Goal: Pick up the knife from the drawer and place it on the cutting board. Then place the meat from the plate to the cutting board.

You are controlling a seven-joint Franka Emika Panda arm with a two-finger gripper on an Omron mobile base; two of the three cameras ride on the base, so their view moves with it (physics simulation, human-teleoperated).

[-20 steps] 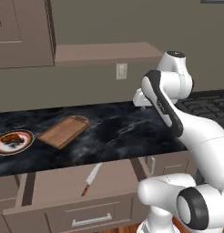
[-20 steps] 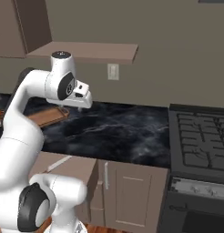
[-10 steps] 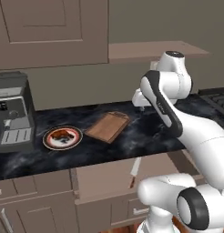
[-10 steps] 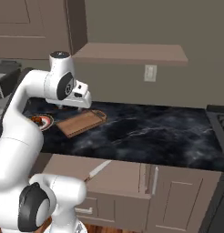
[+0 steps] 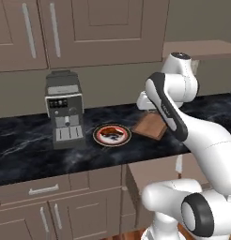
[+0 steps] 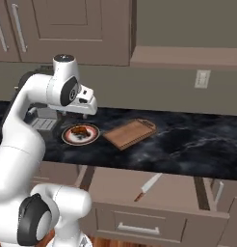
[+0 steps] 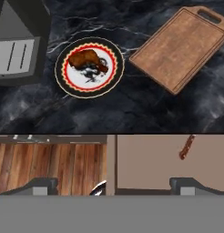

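Brown wooden cutting board lies bare at two o'clock in the hand view; the plate with the meat sits at eleven. Knife rests in the open drawer. Gripper hangs spread wide, empty.

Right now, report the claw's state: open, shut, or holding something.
Claw: open and empty, hanging above the counter's edge, with the knife lying untouched in the open drawer.
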